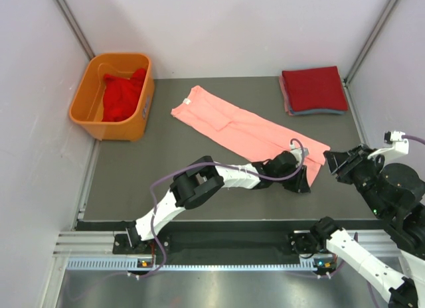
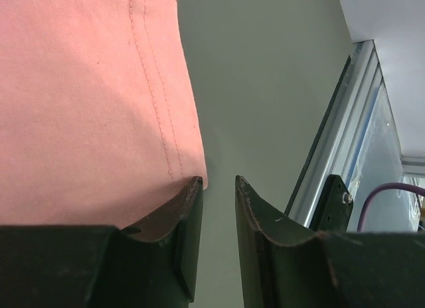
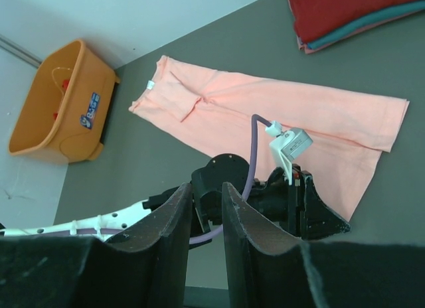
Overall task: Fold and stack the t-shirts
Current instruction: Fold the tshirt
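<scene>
Since the salmon tee (image 1: 246, 129) needs a cross fold, my left gripper (image 2: 218, 185) sits at its hem corner, fingers (image 2: 182, 222) slightly apart; right gripper (image 3: 206, 187) hovers high off to the side.

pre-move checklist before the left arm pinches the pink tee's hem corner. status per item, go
1. Pink t-shirt lying as a long, flat strip on the mat: ok.
2. Left fingers lined up at the hem corner: ok, one tip sits right at the corner.
3. Cloth between the left fingers: not ok, only bare mat shows in the gap.
4. Right fingers empty and off the cloth: ok, apart with nothing between them.
5. Folded stack tidy at the far right: ok.
6. All hem layers within reach of the pinch: cannot tell.
</scene>
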Robot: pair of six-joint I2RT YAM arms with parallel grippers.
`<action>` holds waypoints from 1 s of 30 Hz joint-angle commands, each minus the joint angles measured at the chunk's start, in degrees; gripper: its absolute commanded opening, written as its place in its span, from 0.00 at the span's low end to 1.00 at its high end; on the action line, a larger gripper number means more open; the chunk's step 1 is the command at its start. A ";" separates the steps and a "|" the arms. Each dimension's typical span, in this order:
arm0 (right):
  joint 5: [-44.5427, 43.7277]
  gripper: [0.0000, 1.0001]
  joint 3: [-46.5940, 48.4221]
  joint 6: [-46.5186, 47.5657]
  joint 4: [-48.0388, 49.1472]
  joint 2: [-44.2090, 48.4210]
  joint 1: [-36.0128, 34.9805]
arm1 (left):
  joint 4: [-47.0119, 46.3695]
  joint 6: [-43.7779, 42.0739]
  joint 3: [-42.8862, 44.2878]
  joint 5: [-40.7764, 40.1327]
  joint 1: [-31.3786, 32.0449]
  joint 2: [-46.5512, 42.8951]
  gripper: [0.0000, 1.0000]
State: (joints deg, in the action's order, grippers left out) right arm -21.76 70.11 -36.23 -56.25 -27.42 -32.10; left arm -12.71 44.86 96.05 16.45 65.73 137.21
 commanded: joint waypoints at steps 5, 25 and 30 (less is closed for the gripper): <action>-1.53 0.25 0.56 0.37 -0.26 -0.27 0.28 | 9.89 5.21 0.90 -7.63 0.71 -8.08 0.35; -1.27 0.26 0.03 0.37 0.61 2.02 0.28 | 15.35 30.19 -1.74 -25.23 4.49 -7.92 0.37; -1.53 0.26 0.03 0.54 0.53 2.55 0.37 | 14.47 37.92 -4.64 -28.31 4.49 -7.83 0.36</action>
State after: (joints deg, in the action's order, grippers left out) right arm -22.68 69.76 -36.18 -56.21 -25.63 -32.10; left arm 1.61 75.44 93.17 -8.08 70.02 129.51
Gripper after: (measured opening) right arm 0.258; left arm 0.366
